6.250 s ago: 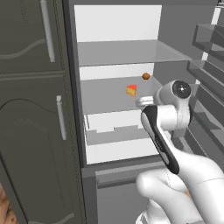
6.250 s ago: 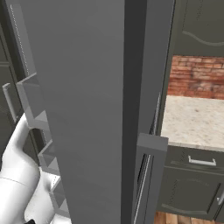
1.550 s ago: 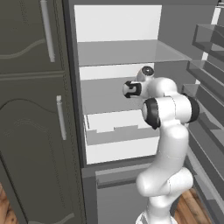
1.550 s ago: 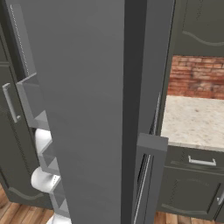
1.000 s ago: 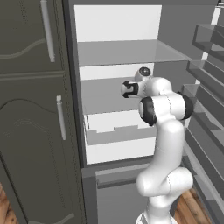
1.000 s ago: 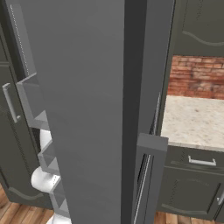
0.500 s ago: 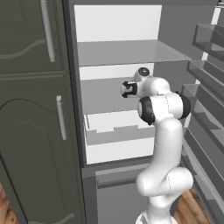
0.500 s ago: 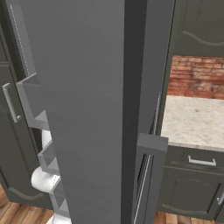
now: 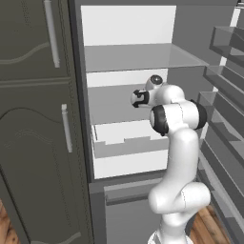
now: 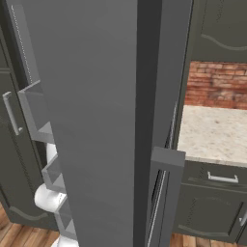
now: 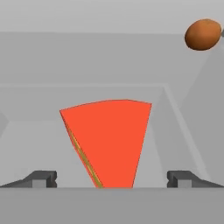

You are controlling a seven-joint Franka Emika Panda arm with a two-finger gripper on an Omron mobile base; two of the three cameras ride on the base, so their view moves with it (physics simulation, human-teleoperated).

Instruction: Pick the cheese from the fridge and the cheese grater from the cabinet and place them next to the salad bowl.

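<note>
Gripper (image 11: 111, 179) spread wide inside the fridge (image 9: 128, 62)
The cheese (image 11: 107, 142) sits between its 2 fingertips (image 11: 41, 178), red side facing, not gripped.

Was kitchen, rendered. Open fridge (image 9: 138, 71) with white shelves and pale drawer (image 9: 128, 143), dark grey cabinet (image 9: 33, 119) beside it with silver bar handles, speckled counter (image 10: 212, 135), brick backsplash (image 10: 217, 84), wood floor (image 10: 19, 236).
</note>
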